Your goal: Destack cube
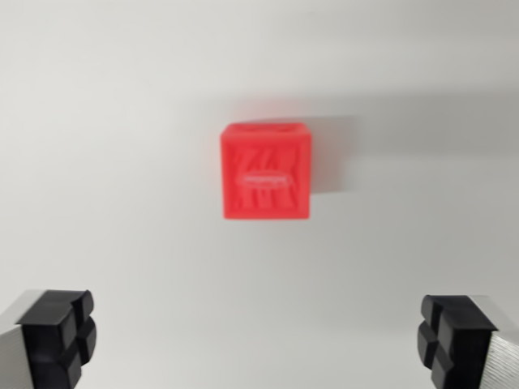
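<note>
Hidden: only the two black fingertips (57, 336) are seen, cut off by the bottom corners; the rest of the gripper (259, 340) is out of frame.
Blur: the whole view is soft, so the raised pattern on the cube's (265, 172) face cannot be read.
Stack: whether a second cube sits beneath cannot be told from this angle.
Cube: red, one face and a thin strip of another shown, with a faint shadow cast to the wrist view's right on the white surface (122, 121).
Position: near the frame centre, well apart from both fingertips.
Gripper: spread wide, nothing held.
</note>
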Controlling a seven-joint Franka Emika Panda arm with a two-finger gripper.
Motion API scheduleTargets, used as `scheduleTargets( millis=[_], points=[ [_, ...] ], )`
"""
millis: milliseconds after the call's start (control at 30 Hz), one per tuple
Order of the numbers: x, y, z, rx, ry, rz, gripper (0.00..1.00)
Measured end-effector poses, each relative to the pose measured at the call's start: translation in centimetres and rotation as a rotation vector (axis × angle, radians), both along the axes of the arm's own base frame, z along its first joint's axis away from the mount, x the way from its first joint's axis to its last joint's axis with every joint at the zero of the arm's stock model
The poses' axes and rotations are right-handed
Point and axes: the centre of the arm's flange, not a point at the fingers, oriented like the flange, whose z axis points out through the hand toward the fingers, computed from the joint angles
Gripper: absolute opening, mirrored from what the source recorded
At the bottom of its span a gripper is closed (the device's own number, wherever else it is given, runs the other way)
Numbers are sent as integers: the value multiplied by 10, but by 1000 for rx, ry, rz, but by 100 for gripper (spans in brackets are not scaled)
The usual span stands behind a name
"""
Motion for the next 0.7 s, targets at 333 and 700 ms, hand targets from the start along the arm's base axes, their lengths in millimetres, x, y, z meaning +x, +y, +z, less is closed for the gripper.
scheduleTargets(
  millis=[333,700],
  points=[
    [0,0,37,1,0,0,100],
    [1,-1,75,1,-1,0,100]
  ],
)
